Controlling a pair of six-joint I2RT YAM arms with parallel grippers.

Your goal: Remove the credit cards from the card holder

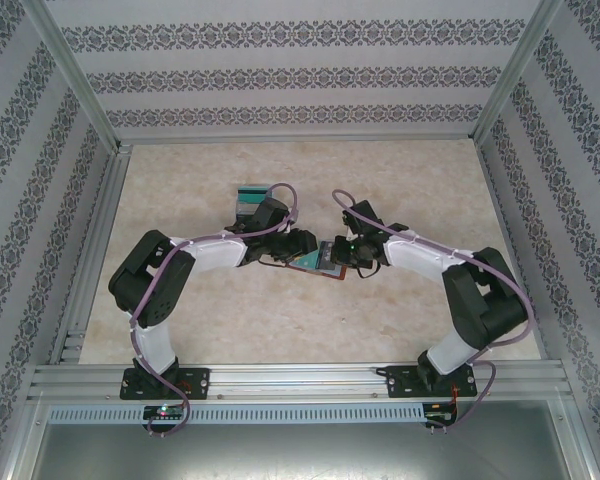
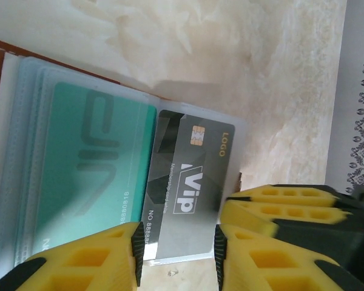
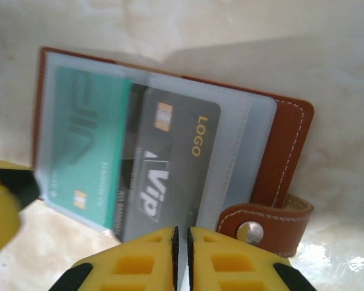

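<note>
While lying open, card holder (image 1: 318, 263) sits between jaws.

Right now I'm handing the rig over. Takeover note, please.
Left gripper: open, jaws either side of the grey card end.
Right gripper: shut at that card's sleeve edge; can't tell whether it pinches card or sleeve.
Card holder: lying open on the table, with the teal card and grey card in their sleeves.
Done: holder opened.
Left: pull out both cards.
</note>
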